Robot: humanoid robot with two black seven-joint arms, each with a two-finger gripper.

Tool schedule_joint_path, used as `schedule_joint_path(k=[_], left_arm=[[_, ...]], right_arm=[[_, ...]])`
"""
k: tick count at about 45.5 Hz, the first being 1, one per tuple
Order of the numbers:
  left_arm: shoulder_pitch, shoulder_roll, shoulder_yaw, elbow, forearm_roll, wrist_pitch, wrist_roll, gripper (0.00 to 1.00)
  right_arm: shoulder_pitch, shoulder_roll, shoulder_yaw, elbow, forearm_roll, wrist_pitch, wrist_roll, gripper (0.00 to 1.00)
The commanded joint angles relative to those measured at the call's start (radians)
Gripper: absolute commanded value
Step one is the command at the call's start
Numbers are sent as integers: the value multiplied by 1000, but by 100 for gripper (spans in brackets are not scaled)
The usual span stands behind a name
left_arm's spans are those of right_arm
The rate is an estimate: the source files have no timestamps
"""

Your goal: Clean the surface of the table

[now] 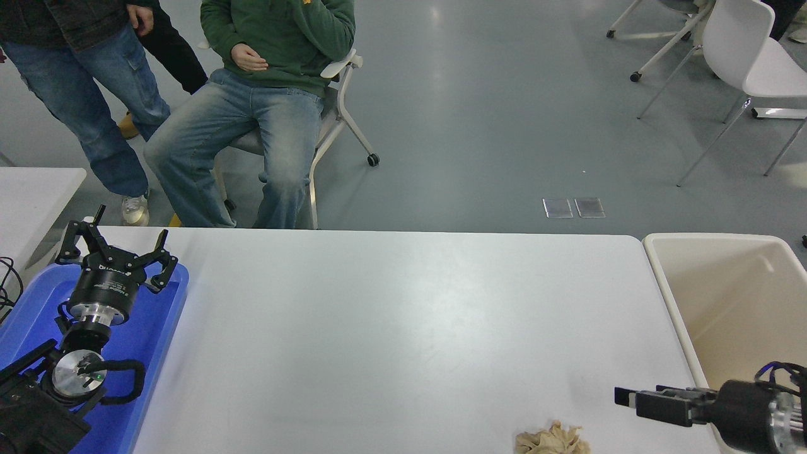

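The table surface (391, 315) is a wide matte-white top filling the lower part of the head view. A crumpled beige wad (553, 440) lies on it at the near edge, right of centre. My right gripper (625, 397) reaches in from the lower right, slanting down and to the left, just above and to the right of the wad without touching it. It is seen edge-on, so its state does not show. My left gripper (113, 252) stands parked at the lower left, open and empty, over a blue tray (165, 315).
A cream plastic bin (662, 284) stands against the table's right end. A smaller white table's corner (38, 189) shows at the left. One person sits on a chair (334, 113) beyond the far edge and others stand beside. White chairs (744, 57) are far right.
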Motion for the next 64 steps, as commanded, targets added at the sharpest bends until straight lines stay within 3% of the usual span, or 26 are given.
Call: schedule_joint_path(k=[1, 8, 20, 64], left_arm=[[1, 0, 0, 0, 0, 0, 0, 100], [1, 0, 0, 0, 0, 0, 0, 100], [-1, 0, 0, 0, 0, 0, 0, 100], [-1, 0, 0, 0, 0, 0, 0, 100]], right_arm=[[-3, 45, -57, -10, -101, 0, -52, 100], [-5, 88, -59, -31, -129, 7, -128, 100], [-25, 196, -76, -54, -116, 7, -154, 100], [-12, 355, -63, -172, -109, -6, -157, 100]])
